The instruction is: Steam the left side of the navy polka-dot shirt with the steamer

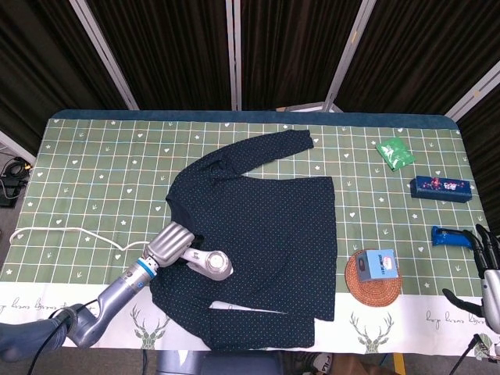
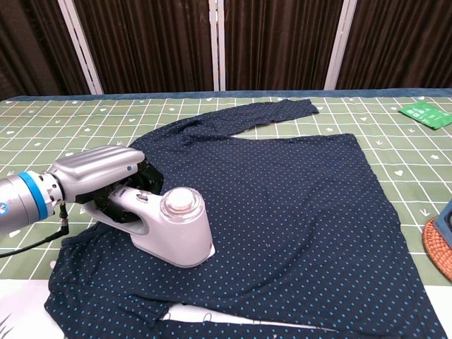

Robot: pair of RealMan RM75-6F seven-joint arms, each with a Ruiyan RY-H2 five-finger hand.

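Note:
The navy polka-dot shirt (image 1: 266, 226) (image 2: 296, 205) lies flat in the middle of the table, one sleeve stretched toward the far edge. A white steamer (image 1: 208, 264) (image 2: 173, 229) rests on the shirt's near left part. My left hand (image 1: 169, 244) (image 2: 95, 169) grips the steamer's handle from the left, fingers wrapped over it. Its white cord (image 1: 70, 232) trails left across the cloth. My right hand (image 1: 488, 262) shows only at the right edge of the head view, off the shirt, fingers spread and holding nothing.
A woven coaster (image 1: 373, 280) carrying a small blue box (image 1: 379, 264) sits right of the shirt. Further right lie a blue tool (image 1: 449, 235), a dark blue box (image 1: 441, 188) and a green packet (image 1: 392, 152) (image 2: 426, 114). The table has a green patterned cloth (image 1: 94, 172).

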